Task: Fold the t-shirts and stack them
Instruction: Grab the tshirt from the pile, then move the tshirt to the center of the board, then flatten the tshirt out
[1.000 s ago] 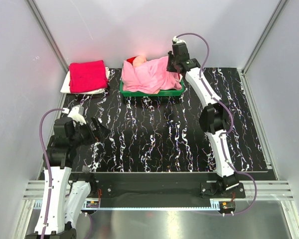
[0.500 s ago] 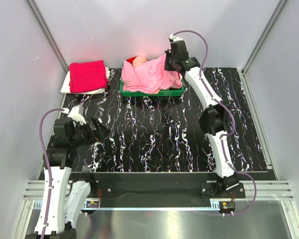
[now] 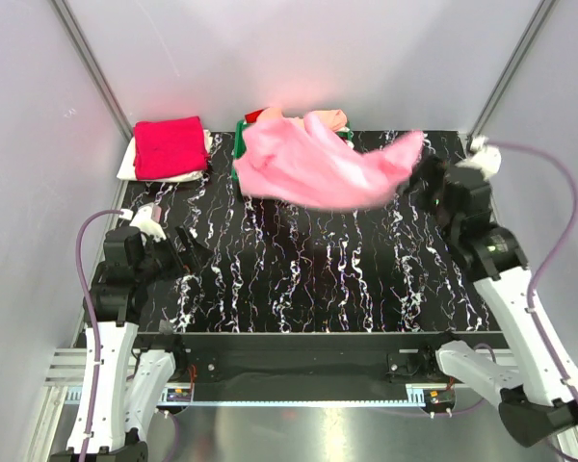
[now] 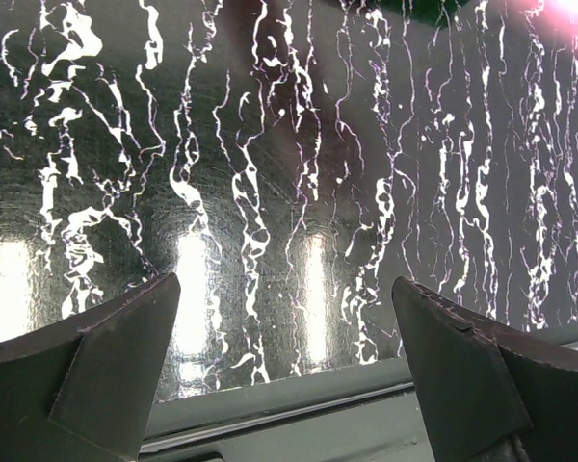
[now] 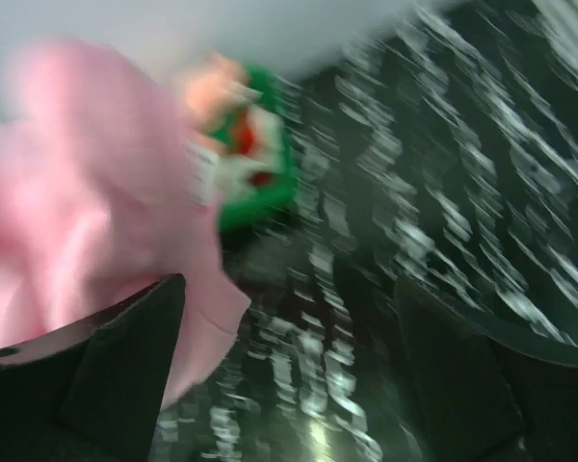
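The bubblegum pink t-shirt (image 3: 318, 168) is spread out in the air, reaching from the green tray (image 3: 238, 144) towards the right. In the right wrist view it is the pink t-shirt (image 5: 87, 212), blurred, with a corner beside the left finger. My right gripper (image 3: 426, 180) is just past the shirt's right tip; its jaws (image 5: 289, 366) stand wide apart, open, with only table between them. A peach t-shirt (image 3: 333, 120) and a bit of red cloth (image 3: 254, 115) lie in the tray. A folded crimson t-shirt (image 3: 170, 146) rests on a white one (image 3: 127, 167) at the back left. My left gripper (image 3: 188, 245) is open and empty (image 4: 284, 366).
The black marbled table (image 3: 299, 279) runs to a metal rail at the near edge. Grey walls close in the back and both sides. The green tray (image 5: 260, 197) stands against the back wall, with the peach t-shirt (image 5: 212, 87) in it.
My right arm swung from the tray at the back to the right side, dragging the pink t-shirt out over the table, and its jaws opened. The left arm stayed still.
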{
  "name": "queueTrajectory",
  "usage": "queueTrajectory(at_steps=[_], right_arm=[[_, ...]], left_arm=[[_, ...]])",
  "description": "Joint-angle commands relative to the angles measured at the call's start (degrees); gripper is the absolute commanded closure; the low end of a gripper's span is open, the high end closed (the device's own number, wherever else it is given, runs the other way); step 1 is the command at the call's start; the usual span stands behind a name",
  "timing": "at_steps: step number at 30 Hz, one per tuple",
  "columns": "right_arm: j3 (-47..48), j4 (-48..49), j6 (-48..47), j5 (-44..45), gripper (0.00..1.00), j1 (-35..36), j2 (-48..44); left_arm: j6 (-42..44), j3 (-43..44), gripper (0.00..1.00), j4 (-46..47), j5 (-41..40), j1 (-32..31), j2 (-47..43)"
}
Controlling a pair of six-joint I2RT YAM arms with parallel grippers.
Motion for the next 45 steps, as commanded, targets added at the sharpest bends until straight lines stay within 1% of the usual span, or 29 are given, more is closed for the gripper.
queueTrajectory(at_steps=[1, 3, 6, 9, 11, 14, 15, 16, 18, 19, 20, 21, 22, 23, 24, 25, 26, 27, 29, 30, 32, 33, 37, 38, 40, 41, 42, 44, 45], right_arm=[[-17.7, -11.2, 11.2, -2.6, 0.0, -5.2, 4.0], [-19.1, -12.9, 11.8, -4.1, 0.0, -5.2, 3.4], [-17.3, -16.4, 12.7, -3.2, 0.0, -5.2, 1.7], [-15.7, -17.7, 12.6, -1.2, 0.0, -5.3, -1.2], [-15.7, -17.7, 13.1, -0.4, 0.0, -5.1, -2.5], [-17.1, -15.3, 12.7, -3.1, 0.0, -5.2, -2.0], [-18.0, -14.2, 11.7, -4.6, 0.0, -5.2, -1.0], [-18.3, -12.8, 11.6, -7.4, 0.0, -5.2, 0.3], [-19.0, -10.4, 10.5, -11.3, 0.02, -5.2, 5.0], [-18.9, -9.4, 10.5, -14.0, 0.03, -5.2, 6.7], [-18.7, -9.1, 10.7, -15.0, 0.03, -5.2, 9.8], [-18.6, -8.6, 10.7, -16.1, 0.04, -5.2, 10.9], [-18.9, -8.1, 10.9, -16.3, 0.04, -5.2, 11.7], [-19.2, -7.6, 11.1, -16.3, 0.04, -5.2, 12.2], [-20.2, -7.0, 11.2, -16.3, 0.04, -5.4, 11.9], [-20.6, -6.4, 11.2, -16.4, 0.04, -5.8, 11.7], [-21.2, -6.5, 11.1, -16.4, 0.04, -6.2, 11.0], [-21.3, -6.8, 10.8, -16.3, 0.03, -6.4, 10.7], [-21.6, -7.6, 10.0, -16.2, 0.01, -7.8, 9.7], [-21.9, -8.1, 9.7, -16.2, 0.01, -8.5, 9.3], [-22.3, -9.3, 8.6, -16.4, 0.0, -10.3, 7.7], [-22.5, -9.7, 8.2, -16.9, 0.0, -11.0, 7.1], [-23.5, -11.3, 6.4, -17.4, 0.0, -13.5, 4.5], [-24.0, -11.3, 5.9, -17.6, 0.0, -13.7, 3.9], [-24.2, -11.5, 5.7, -17.9, 0.0, -14.5, 3.7], [-24.3, -11.5, 5.5, -18.2, 0.0, -14.6, 3.8], [-24.2, -11.4, 5.6, -18.5, 0.0, -14.7, 3.9], [-23.8, -11.4, 5.6, -18.6, 0.0, -14.9, 4.3], [-23.7, -11.2, 5.5, -18.9, 0.0, -15.1, 4.4]], left_arm=[[-0.8, 0.5, 0.01, 1.7, -1.9, 0.2, 0.5], [-1.6, 0.5, 0.01, 1.6, -3.3, 0.2, 0.8], [-3.1, 0.9, 0.01, 1.3, -4.8, 0.2, 1.6], [-5.0, 0.0, 0.01, 3.7, -1.9, -0.1, 2.7], [-6.6, -1.1, 0.01, 5.7, -1.9, -0.8, 3.8], [-8.7, -1.4, 0.02, 8.6, -4.5, -7.0, 6.2], [-9.4, -1.2, 0.03, 9.5, -7.0, -9.1, 7.0], [-10.0, -0.9, 0.04, 10.2, -8.7, -13.8, 9.4], [-11.8, 0.5, 0.05, 12.5, -13.0, -18.8, 12.7], [-12.4, 1.3, 0.06, 13.3, -14.5, -23.9, 16.8], [-13.6, 3.3, 0.06, 14.8, -15.7, -26.4, 19.2], [-13.9, 4.9, 0.06, 15.5, -17.8, -28.6, 24.4], [-14.4, 6.3, 0.06, 16.2, -18.4, -32.4, 27.2], [-15.1, 7.8, 0.06, 17.5, -18.9, -33.9, 30.1], [-15.3, 11.5, 0.06, 17.9, -19.0, -35.1, 36.0], [-15.8, 13.4, 0.06, 18.5, -19.1, -36.8, 38.8], [-15.9, 17.7, 0.06, 19.0, -20.7, -37.5, 41.9], [-15.9, 19.7, 0.06, 19.1, -21.3, -38.7, 47.6], [-15.2, 24.0, 0.05, 18.7, -22.9, -39.1, 52.9], [-14.7, 28.2, 0.04, 18.3, -24.2, -39.1, 57.8], [-13.2, 31.8, 0.03, 16.0, -27.3, -39.1, 62.2], [-12.8, 33.7, 0.03, 15.0, -28.2, -38.9, 66.1], [-11.9, 40.7, 0.04, 12.7, -29.3, -38.0, 73.7], [-11.7, 41.8, 0.05, 12.5, -29.3, -37.9, 75.0], [-11.4, 44.1, 0.16, 11.1, -29.5, -37.8, 78.6], [-11.3, 46.0, 0.23, 10.7, -29.1, -37.7, 79.7], [-11.1, 46.7, 0.42, 10.7, -28.7, -37.6, 80.9], [-10.9, 47.4, 0.61, 10.7, -28.4, -37.6, 81.4], [-10.8, 47.5, 0.85, 10.5, -28.2, -37.6, 80.8]])
